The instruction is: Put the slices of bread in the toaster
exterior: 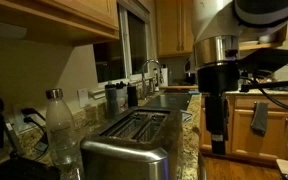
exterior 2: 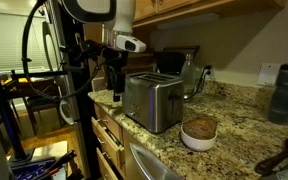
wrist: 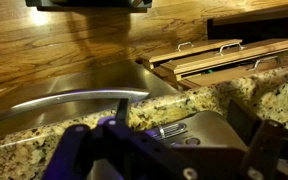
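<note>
The pincer [exterior 2: 114, 88] hangs off the worktop [exterior 2: 234, 125] edge, just beside the toaster's [exterior 2: 152, 100] long flank, with the slots running crosswise to it. In the wrist view its jaws look spread wide with nothing between them. The toaster is shiny steel with dark slots. I can't spot any bread in them.

Steel toaster [exterior: 132, 142] up front on a speckled counter [exterior: 189, 135], two long slots facing up. Just beside the toaster, toward the wall, a clear bottle [exterior: 60, 125]. On the toaster's other side, gripper [exterior: 216, 135] hanging, pointed down. Beyond the toaster, sink [exterior: 172, 101], faucet [exterior: 154, 70] and a dark window [exterior: 134, 40].
</note>
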{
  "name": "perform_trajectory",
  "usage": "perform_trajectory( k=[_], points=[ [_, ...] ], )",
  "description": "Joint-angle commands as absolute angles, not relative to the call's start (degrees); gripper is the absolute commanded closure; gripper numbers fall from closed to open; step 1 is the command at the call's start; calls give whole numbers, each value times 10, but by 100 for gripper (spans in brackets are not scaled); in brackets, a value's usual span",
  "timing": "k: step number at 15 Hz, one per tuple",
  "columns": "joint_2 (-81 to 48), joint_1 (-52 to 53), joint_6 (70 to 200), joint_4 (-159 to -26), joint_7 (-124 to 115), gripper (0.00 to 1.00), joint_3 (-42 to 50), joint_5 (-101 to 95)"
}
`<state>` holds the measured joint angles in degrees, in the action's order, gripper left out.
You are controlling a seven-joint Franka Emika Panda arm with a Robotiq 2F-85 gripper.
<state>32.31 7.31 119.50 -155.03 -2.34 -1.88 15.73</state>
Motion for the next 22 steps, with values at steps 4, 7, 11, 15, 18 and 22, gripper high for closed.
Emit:
perform_trajectory(
  k=[4, 7, 11, 15, 18, 22],
  points=[
    [323, 69, 1193, -1549, -22, 0, -23, 159],
    [323, 69, 1193, -1549, -22, 0, -23, 159],
    [323, 63, 1198, -1551, -35, 0, -27, 155],
    [329, 37, 1212, -1550, -65, 0, -31, 133],
    [339, 10, 1229, -1550, -100, 0, -37, 106],
    [354, -24, 1252, -1551, -160, 0, -52, 59]
  ],
)
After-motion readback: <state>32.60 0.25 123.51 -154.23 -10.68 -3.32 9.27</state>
